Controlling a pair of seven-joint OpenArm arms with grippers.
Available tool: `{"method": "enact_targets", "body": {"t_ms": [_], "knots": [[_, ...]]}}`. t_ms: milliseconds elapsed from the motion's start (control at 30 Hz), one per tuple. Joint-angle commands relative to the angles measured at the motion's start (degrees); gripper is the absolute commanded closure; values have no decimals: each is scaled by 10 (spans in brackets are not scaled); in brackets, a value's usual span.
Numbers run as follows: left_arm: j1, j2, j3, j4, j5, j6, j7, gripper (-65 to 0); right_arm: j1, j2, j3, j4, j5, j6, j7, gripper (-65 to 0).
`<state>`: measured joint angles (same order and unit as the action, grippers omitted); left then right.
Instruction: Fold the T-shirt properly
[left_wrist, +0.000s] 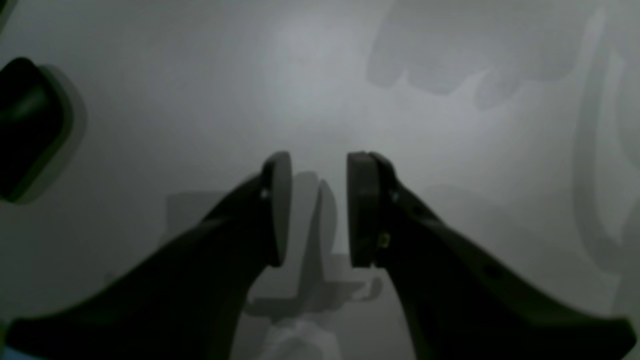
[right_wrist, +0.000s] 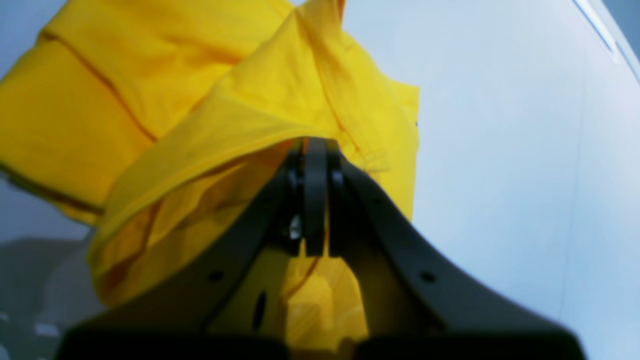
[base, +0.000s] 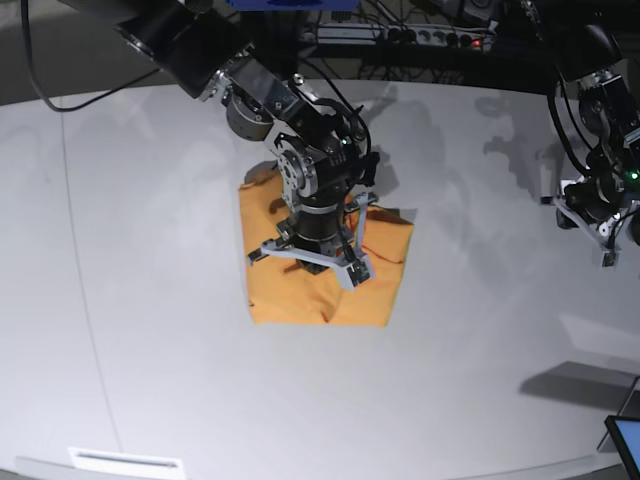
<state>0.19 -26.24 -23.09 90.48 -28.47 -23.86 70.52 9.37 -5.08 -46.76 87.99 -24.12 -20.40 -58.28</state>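
The orange-yellow T-shirt (base: 300, 295) lies partly folded in the middle of the white table (base: 150, 330). My right gripper (base: 352, 268) hangs over the shirt's middle. In the right wrist view its jaws (right_wrist: 315, 147) are shut on a raised fold of the yellow fabric (right_wrist: 240, 115), lifted off the table. My left gripper (base: 600, 225) hovers far to the right, well apart from the shirt. In the left wrist view the left gripper (left_wrist: 320, 170) stands open over bare table, with nothing between its pads.
A power strip (base: 440, 38) and cables lie behind the table's far edge. A white label (base: 125, 460) sits at the front edge, and a screen corner (base: 625, 440) shows at the bottom right. A dark rounded object (left_wrist: 30, 130) appears left in the left wrist view.
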Motion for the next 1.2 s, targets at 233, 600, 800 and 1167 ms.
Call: {"method": "enact_targets", "body": {"t_ms": [233,600,800,1167], "knots": [[-7,-14,-4,7,-1,3,-11,-178,25,-16,-25,-39,-8,0,15,0],[-7,-15,-4,7,-1,3,-11,-178,73,-16,-81,-50,72,-5,15,0],[-7,-15,-4,7,-1,3,-11,-178,98,-16,-86,-50,71,-4,15,0],[-11,-15,-4,7,-1,3,-11,-178,106,-23,-148,-52,73,0,29,0]]}}
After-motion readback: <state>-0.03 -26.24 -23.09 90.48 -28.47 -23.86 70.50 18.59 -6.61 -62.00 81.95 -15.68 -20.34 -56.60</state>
